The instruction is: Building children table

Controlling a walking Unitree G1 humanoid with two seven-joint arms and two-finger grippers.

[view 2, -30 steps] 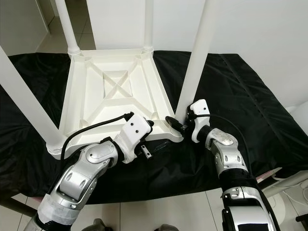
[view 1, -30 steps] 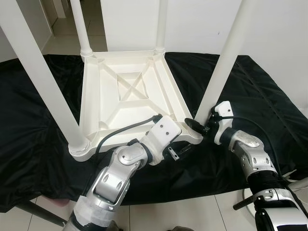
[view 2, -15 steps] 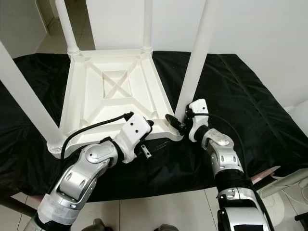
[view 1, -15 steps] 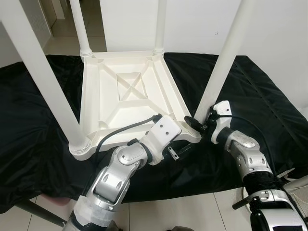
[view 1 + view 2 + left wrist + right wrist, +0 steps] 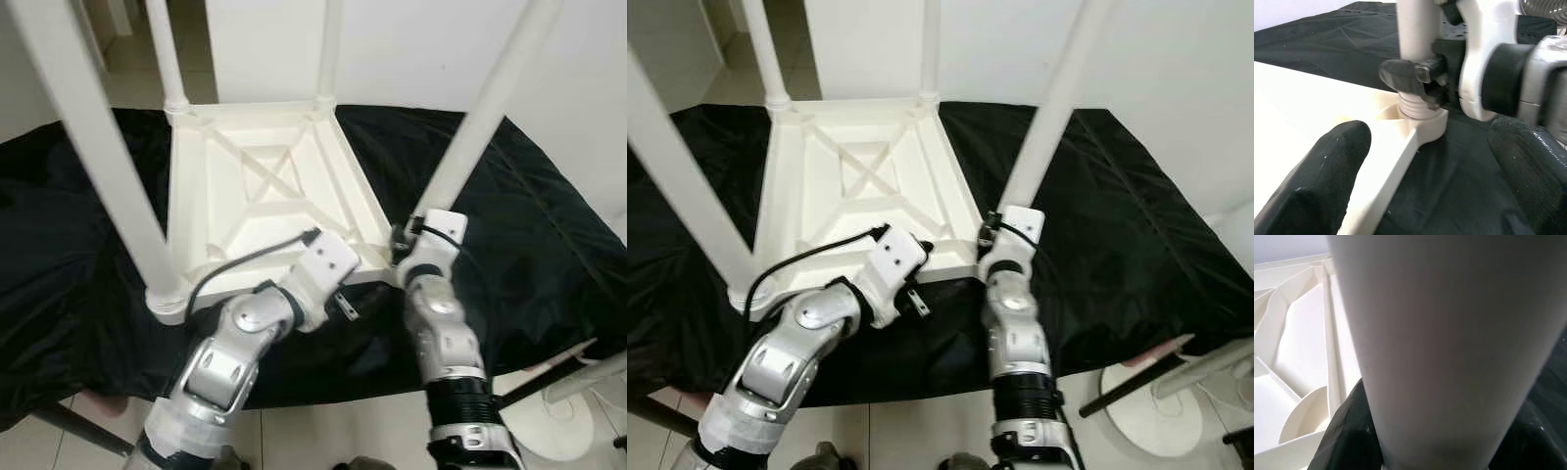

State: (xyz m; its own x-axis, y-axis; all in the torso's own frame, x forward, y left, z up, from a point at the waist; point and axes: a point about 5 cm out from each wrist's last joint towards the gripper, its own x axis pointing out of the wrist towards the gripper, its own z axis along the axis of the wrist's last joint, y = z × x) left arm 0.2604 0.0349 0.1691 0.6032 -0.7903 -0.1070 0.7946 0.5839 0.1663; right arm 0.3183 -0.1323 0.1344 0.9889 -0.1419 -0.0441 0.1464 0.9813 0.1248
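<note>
The white children's table [image 5: 265,196] lies upside down on a black cloth [image 5: 529,225], its legs pointing up. At the near right corner, my right gripper [image 5: 404,240] is shut on the base of the near right leg [image 5: 480,127]. The right wrist view has that leg [image 5: 1449,333] between the black fingers [image 5: 1347,431]. My left gripper [image 5: 343,302] is open at the table's front rim, just left of that corner. In the left wrist view, its fingers [image 5: 1327,181] straddle the rim, facing the leg's ribbed base [image 5: 1418,105] and the right gripper [image 5: 1415,78].
Three more legs stand up: near left [image 5: 108,157], far left [image 5: 167,54], far right [image 5: 328,49]. The cloth's front edge [image 5: 343,387] runs just below my arms. A white round stand base [image 5: 578,421] sits on the tiled floor at the right.
My right forearm has swung from the right side to in front of the corner, turning around the leg while holding its base. The left arm stays put.
</note>
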